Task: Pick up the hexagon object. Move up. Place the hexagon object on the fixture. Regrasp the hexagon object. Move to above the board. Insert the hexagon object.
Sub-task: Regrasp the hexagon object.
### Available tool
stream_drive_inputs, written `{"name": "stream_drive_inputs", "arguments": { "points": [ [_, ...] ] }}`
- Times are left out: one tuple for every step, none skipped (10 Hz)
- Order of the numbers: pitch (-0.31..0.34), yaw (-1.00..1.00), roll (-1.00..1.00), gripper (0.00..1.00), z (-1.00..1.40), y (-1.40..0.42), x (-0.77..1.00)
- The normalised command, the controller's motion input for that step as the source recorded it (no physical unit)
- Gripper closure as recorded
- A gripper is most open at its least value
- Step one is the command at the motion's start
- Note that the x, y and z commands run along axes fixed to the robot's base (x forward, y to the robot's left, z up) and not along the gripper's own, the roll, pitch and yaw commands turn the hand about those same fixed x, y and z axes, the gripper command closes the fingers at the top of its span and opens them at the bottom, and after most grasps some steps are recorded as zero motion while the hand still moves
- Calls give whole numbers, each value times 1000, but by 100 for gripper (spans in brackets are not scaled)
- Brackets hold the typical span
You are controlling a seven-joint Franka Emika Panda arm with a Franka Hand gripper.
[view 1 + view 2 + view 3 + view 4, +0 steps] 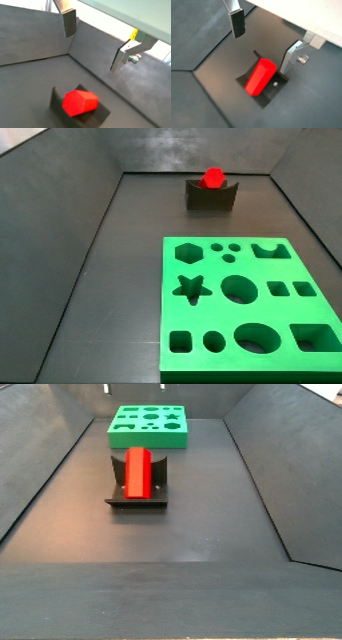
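Note:
The red hexagon object (80,102) (260,76) lies lengthwise in the notch of the dark fixture (271,92) (99,118). My gripper (95,42) (263,42) hangs open above it, apart from it, and nothing is between its fingers (69,25) (289,60). In both side views the hexagon object (213,176) (138,471) rests on the fixture (211,196) (138,499). The green board (171,313) (147,440) lies flat on the floor a short way from the fixture, its cut-outs unfilled.
Dark grey walls (60,218) (261,454) enclose the floor on all sides. The fixture stands near one end wall (201,150), with the board between it and the other end.

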Motion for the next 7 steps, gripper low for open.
{"name": "stream_drive_inputs", "arguments": {
  "points": [
    [89, 65, 1000, 0, -25, -35, 96],
    [121, 80, 1000, 0, -21, -39, 112],
    [149, 96, 1000, 0, -25, -44, 122],
    [176, 122, 1000, 0, -31, -45, 137],
    [204, 158, 1000, 0, -26, -49, 149],
    [191, 183, 775, 0, -28, -51, 171],
    [174, 200, 598, 0, -30, -54, 192]
  ]
}}
